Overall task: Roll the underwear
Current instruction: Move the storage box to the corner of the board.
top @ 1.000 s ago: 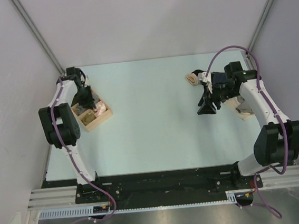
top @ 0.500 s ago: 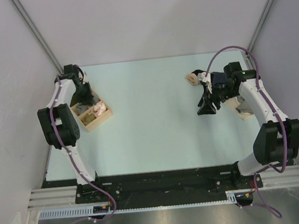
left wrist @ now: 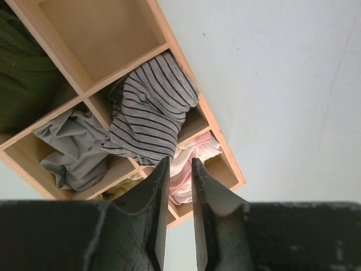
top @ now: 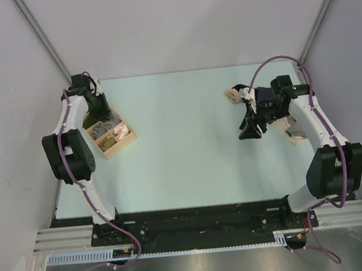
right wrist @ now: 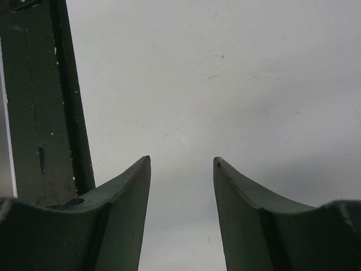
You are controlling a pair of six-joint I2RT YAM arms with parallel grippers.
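Observation:
The underwear (left wrist: 149, 113), grey with fine dark stripes, lies bunched in a compartment of the wooden divided box (left wrist: 101, 34) and drapes over a divider. In the top view the underwear (top: 103, 125) shows in the box (top: 127, 138) at the table's left. My left gripper (left wrist: 180, 161) hovers just off it, open by a narrow gap, with nothing between the fingers. Seen from above, the left gripper (top: 98, 110) sits over the box's far part. My right gripper (right wrist: 182, 161) is open and holds nothing above bare table at the right (top: 250, 131).
The box also holds a plain grey garment (left wrist: 73, 147), a green one (left wrist: 22, 73) and a pink one (left wrist: 206, 148). A rolled beige cloth (top: 233, 95) lies behind the right gripper. Another beige garment (top: 294, 132) lies under the right arm. Walls close in on both sides.
My left gripper has pulled back out of the box toward the far left corner, and the underwear stays in its compartment. The right arm has not moved.

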